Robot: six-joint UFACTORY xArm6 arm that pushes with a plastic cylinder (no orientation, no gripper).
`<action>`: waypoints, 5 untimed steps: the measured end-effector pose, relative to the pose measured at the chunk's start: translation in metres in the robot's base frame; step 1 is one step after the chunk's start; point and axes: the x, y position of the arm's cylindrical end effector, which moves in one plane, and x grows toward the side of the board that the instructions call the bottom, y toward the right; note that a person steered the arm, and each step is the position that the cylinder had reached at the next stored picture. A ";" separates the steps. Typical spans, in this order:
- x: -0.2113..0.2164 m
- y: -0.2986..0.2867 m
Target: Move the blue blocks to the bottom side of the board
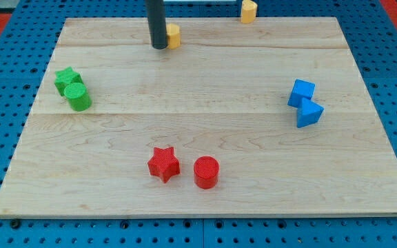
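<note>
The step in hand looks like the approach: neither blue block is being pushed yet, and both sit well apart from my tip (160, 47), the end effector, which stands near the top edge of the worktop (198, 200). Going left to right from the tip: down and far to its left lie the green star (66, 78) and the green cylinder (78, 96), touching each other; well below it, near the bottom, sit the red star (163, 164) and, just right of that, the red cylinder (206, 172); right against the tip's right side is a yellow block (174, 36), its shape partly hidden by the rod; further right, at the top edge, stands a second yellow block (248, 11); far to the right and lower down are the blue cube (301, 92) and the blue triangular block (309, 113), touching. The next move calls for carrying the tip across to the upper side of the blue pair, then pushing down toward the bottom edge. The rod is upright; having no jaws, it holds nothing.
</note>
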 end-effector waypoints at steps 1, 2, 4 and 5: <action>-0.041 0.042; -0.021 0.048; 0.006 0.092; 0.006 0.094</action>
